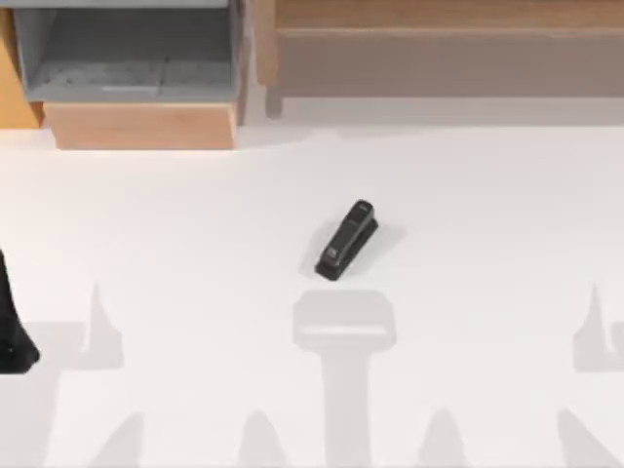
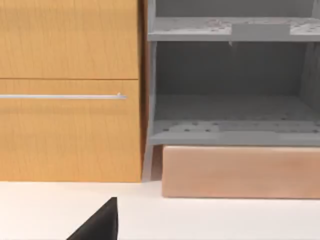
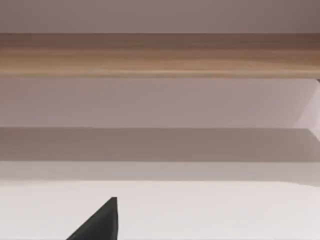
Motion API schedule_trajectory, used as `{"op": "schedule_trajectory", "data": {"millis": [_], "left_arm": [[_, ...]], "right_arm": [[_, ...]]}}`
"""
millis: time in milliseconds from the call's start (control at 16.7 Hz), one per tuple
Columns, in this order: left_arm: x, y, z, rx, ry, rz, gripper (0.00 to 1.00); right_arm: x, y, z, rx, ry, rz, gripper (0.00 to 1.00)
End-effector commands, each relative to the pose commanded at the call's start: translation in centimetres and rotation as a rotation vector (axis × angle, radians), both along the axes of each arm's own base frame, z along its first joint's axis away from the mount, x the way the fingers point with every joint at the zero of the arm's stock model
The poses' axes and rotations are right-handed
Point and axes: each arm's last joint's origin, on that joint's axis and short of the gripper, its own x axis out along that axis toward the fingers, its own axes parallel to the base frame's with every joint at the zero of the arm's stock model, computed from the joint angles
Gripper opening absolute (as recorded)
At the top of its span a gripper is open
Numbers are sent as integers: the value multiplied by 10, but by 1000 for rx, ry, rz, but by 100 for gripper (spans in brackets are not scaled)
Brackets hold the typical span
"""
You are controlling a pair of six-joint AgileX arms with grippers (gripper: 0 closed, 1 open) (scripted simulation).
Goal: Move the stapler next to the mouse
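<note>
The stapler point(image 1: 347, 242) is lying slantwise mid-desk, with the left arm point(image 1: 14, 327) sitting well off toward its left (tool state: I cannot tell).

White table point(image 1: 195, 244), grey shelf unit point(image 1: 127, 58), wooden cabinet point(image 2: 70, 90), wooden shelf point(image 1: 448, 19)

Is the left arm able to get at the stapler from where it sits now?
Probably yes: the stapler lies alone mid-table on the white table, with nothing between it and the left arm at the left edge.
</note>
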Motion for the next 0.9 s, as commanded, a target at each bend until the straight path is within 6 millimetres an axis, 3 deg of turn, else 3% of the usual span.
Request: {"op": "schedule_trajectory", "data": {"millis": [420, 660, 900], "left_arm": [[0, 0, 0, 0, 0, 0, 100], [0, 0, 0, 0, 0, 0, 100], [0, 0, 0, 0, 0, 0, 100]], "right_arm": [[2, 3, 14, 55, 80, 33, 100], [12, 10, 41, 152, 259, 68, 100], [39, 23, 69, 252, 532, 74, 100]]}}
